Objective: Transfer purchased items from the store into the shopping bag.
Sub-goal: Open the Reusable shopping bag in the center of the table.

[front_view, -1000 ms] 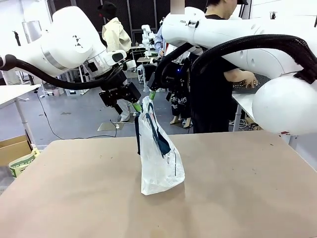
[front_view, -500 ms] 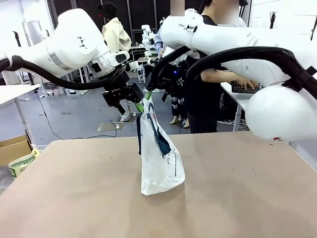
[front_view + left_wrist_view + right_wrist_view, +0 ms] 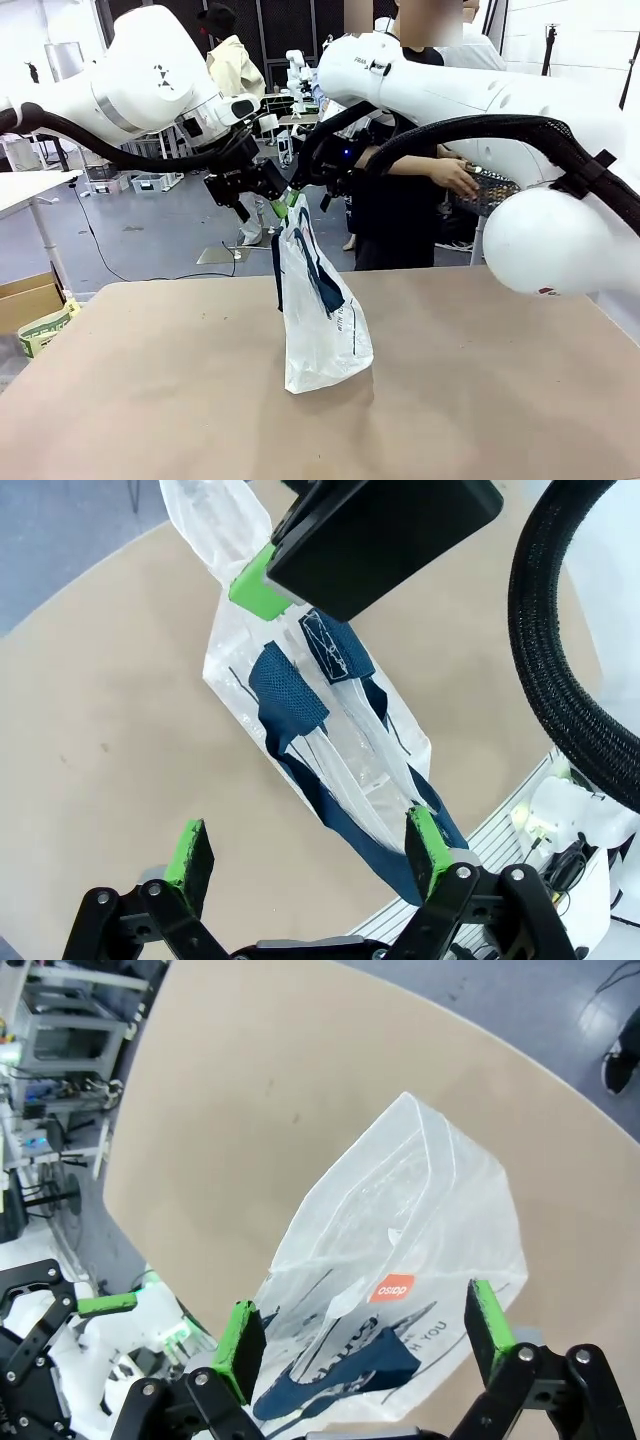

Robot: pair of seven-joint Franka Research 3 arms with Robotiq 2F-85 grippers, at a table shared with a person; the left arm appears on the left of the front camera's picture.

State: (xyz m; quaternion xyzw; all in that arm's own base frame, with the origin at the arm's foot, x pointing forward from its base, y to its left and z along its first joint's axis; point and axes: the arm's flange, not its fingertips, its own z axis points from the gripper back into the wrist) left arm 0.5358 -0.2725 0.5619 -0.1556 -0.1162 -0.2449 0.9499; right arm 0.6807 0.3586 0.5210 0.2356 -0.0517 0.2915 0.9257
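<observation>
While the shopping bag (image 3: 322, 310) stays, the person (image 3: 400, 220) turns.

Two bits of print readable on the shopping bag (image 3: 430, 1190)
There's a small orange label (image 3: 393, 1287) reading "daiso", upside down, and just below it navy lettering (image 3: 441, 1332) ending in "YOU".

Above the shopping bag (image 3: 322, 310), the left arm (image 3: 140, 75) and the right arm (image 3: 450, 85) are showing white rounded shells and thick black ribbed cables (image 3: 500, 125); the black left gripper (image 3: 308, 852) and right gripper (image 3: 365, 1335) are wearing green pads (image 3: 190, 852).

The shopping bag (image 3: 322, 325) stands upright near the middle of the tan table (image 3: 140, 385).
</observation>
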